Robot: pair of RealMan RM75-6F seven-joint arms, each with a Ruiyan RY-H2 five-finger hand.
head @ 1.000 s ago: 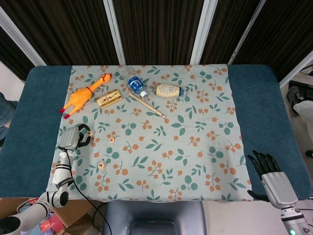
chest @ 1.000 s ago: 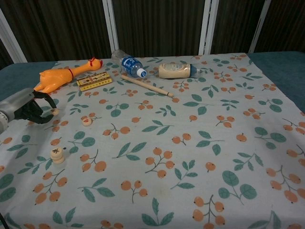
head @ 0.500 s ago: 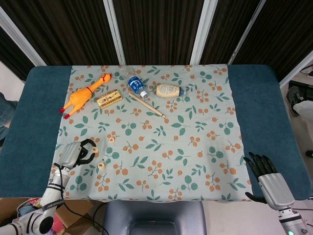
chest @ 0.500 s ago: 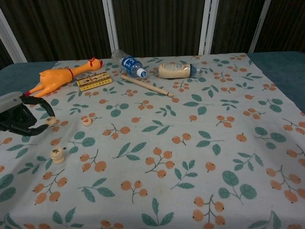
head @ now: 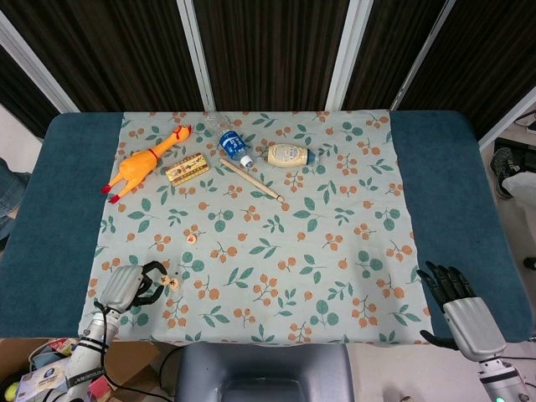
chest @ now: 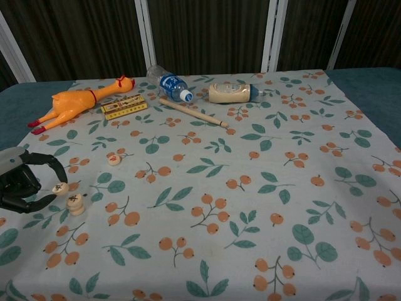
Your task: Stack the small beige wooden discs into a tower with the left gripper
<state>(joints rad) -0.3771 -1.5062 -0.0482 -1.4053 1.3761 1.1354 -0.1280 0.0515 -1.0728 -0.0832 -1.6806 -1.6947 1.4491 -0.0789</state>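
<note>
**Left hand holds a disc beside the stack**

A floral tablecloth covers the table. The left hand pinches a beige wooden disc in its fingertips, just beside a small disc stack. A third disc lies apart. The right hand hangs empty, fingers spread, off the cloth's corner.
</note>
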